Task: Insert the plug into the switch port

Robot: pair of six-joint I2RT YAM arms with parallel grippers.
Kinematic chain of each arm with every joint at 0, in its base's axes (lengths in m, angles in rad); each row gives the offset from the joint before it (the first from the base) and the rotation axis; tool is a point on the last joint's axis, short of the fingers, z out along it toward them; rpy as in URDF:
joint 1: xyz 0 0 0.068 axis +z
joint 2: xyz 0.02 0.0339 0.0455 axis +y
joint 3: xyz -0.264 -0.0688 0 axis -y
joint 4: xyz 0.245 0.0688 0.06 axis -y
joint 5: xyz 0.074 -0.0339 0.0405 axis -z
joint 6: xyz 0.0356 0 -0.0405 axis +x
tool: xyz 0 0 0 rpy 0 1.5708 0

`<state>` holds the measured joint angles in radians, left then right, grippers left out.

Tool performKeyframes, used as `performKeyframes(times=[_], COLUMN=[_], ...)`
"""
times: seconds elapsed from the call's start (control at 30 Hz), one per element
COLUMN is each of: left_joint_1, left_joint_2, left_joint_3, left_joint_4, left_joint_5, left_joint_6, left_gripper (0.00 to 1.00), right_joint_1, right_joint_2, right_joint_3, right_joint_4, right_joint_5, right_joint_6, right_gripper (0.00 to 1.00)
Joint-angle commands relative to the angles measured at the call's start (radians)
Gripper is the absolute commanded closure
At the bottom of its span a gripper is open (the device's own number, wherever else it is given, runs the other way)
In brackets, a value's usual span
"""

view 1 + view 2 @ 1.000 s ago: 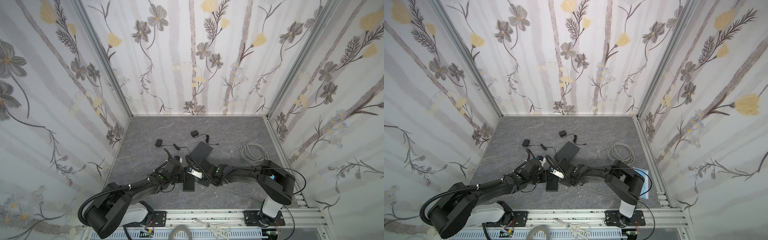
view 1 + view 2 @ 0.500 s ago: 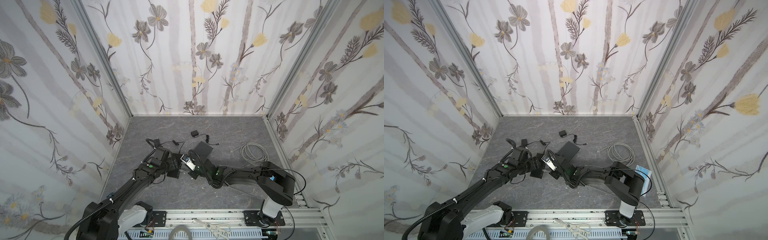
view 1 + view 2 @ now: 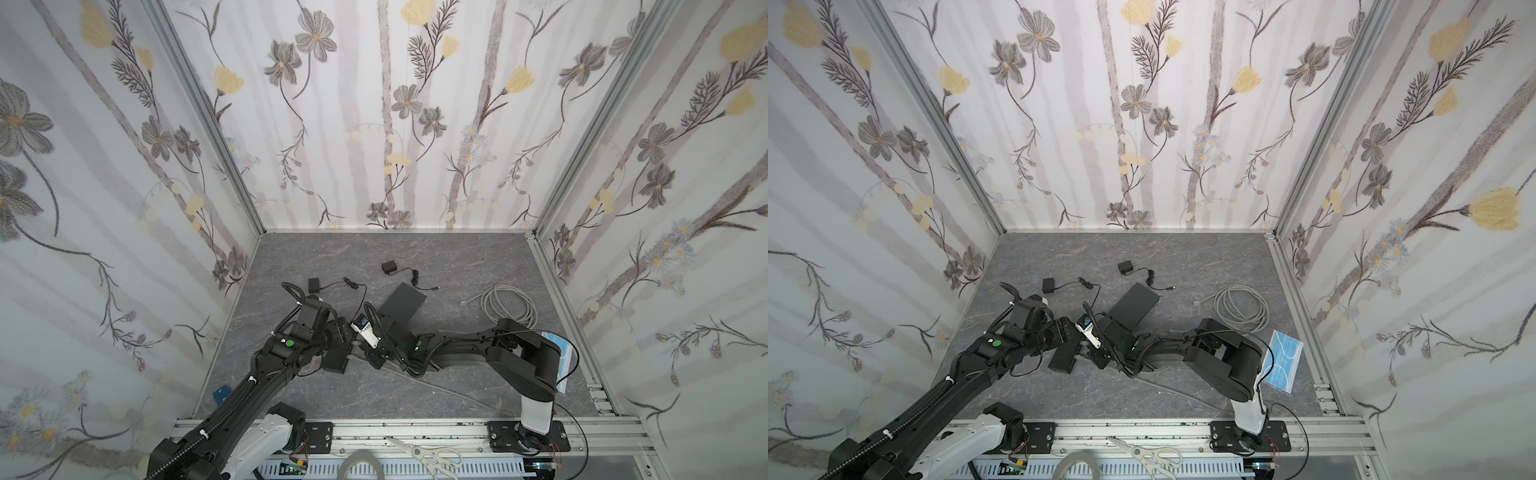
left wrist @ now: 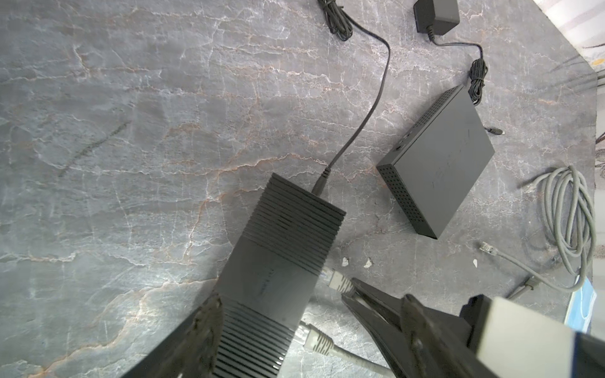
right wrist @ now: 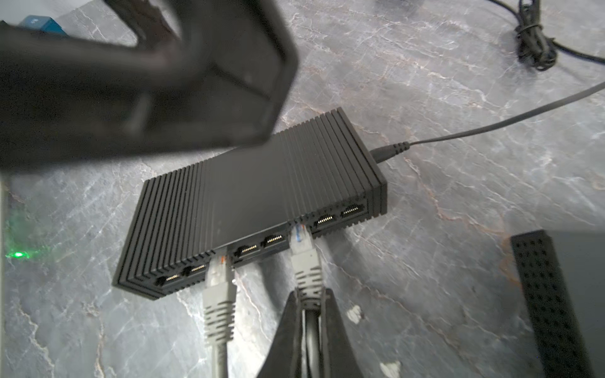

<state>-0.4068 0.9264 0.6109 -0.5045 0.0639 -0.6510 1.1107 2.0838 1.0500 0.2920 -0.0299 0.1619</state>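
The switch (image 5: 255, 193) is a black ribbed box lying flat on the grey floor, seen in both top views (image 3: 336, 360) (image 3: 1064, 356). My right gripper (image 5: 309, 296) is shut on the boot of a grey plug (image 5: 303, 258), whose clear tip sits in a port on the switch's front face. A second grey plug (image 5: 217, 284) sits in another port, held by nothing. In the left wrist view, my left gripper (image 4: 311, 314) stands open over the switch (image 4: 281, 258). One finger (image 4: 208, 322) lies at the switch's edge, the other (image 4: 414, 314) well clear.
A smooth black box (image 3: 404, 305) with perforated sides lies just behind. Two power adapters (image 3: 389, 267) (image 3: 313, 284) with thin cords lie further back; one cord (image 5: 458, 134) enters the switch's end. A coiled grey cable (image 3: 509, 305) and a blue mask (image 3: 1281, 361) lie to the right.
My left gripper has opened from a narrower gap and its arm has moved left. The right gripper, still shut on the plug, has shifted left with it.
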Motion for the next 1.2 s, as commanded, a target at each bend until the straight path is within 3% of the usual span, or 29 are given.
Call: performKeyframes(times=[0.0,0.17,0.43,0.53,0.63,0.77,0.9,1.17], left_joint_1=[0.0,0.0,-0.035,-0.076,-0.098,-0.104,-0.105,-0.107], left_joint_2=[-0.019,-0.053,-0.082,-0.069,-0.033,0.035,0.11,0.22], left_joint_3=[-0.016,-0.036,-0.083,-0.087,-0.083,-0.042,0.019,0.089], left_joint_4=[0.014,0.015,0.048,0.065,0.1,0.148,0.17,0.238], left_joint_5=[0.017,0.042,0.102,0.089,0.086,0.087,0.077,0.1], left_joint_6=[-0.02,-0.034,-0.061,-0.073,-0.083,-0.091,-0.107,-0.092], left_gripper=[0.15,0.15,0.15,0.15,0.15,0.15,0.15,0.15], right_joint_1=[0.0,-0.006,-0.072,-0.103,-0.111,-0.112,-0.092,-0.045], right_joint_2=[0.019,-0.031,-0.32,-0.436,-0.573,-0.719,-0.795,-0.958], right_joint_3=[0.041,0.043,-0.148,-0.247,-0.367,-0.512,-0.624,-0.797], right_joint_4=[0.017,-0.004,-0.036,-0.087,-0.165,-0.281,-0.366,-0.336], right_joint_5=[-0.041,-0.024,0.001,-0.064,-0.041,0.036,-0.018,-0.086], right_joint_6=[0.051,0.017,0.036,0.119,0.236,0.565,0.779,0.904], right_gripper=[0.88,0.64,0.64,0.65,0.65,0.62,0.6,0.58])
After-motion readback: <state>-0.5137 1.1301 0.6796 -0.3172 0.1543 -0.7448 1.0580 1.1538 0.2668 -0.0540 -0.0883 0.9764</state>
